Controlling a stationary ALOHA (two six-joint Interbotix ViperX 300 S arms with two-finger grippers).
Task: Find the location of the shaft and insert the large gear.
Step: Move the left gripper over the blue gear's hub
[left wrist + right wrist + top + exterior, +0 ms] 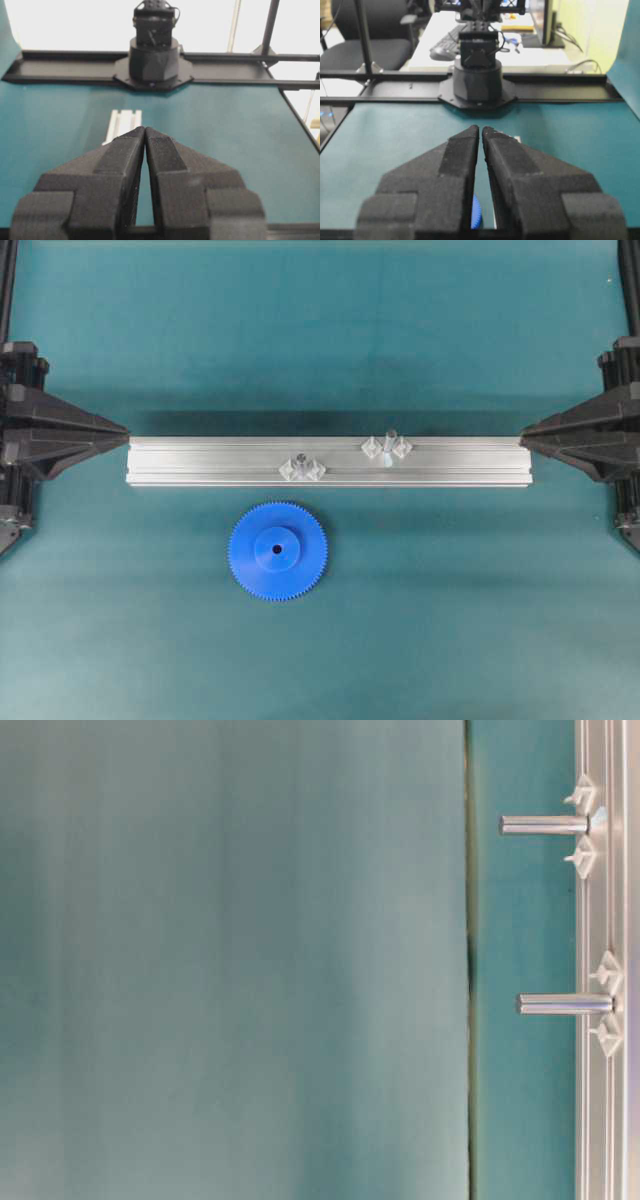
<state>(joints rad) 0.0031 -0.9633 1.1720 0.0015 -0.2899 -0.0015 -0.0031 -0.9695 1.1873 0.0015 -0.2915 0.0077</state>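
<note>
The large gear (277, 551), a flat bright-blue toothed disc with a raised hub, lies on the teal mat just in front of the rail. The shaft (389, 442) stands on the aluminium rail (200, 460), right of its middle, with a diamond tab on either side. My left gripper (126, 430) points at the rail's left end with its fingertips together and nothing between them. My right gripper (523, 435) faces the rail's right end, its jaws all but touching and empty. In the right wrist view a sliver of the gear (475, 220) shows between the fingers.
A second pin (300, 466) of about the same length, with a clear tab on either side, stands on the rail left of the shaft. Black arm bases sit at the far edges (154, 55) (477, 75). The rail's end (122, 122) shows beyond the left gripper (145, 129).
</note>
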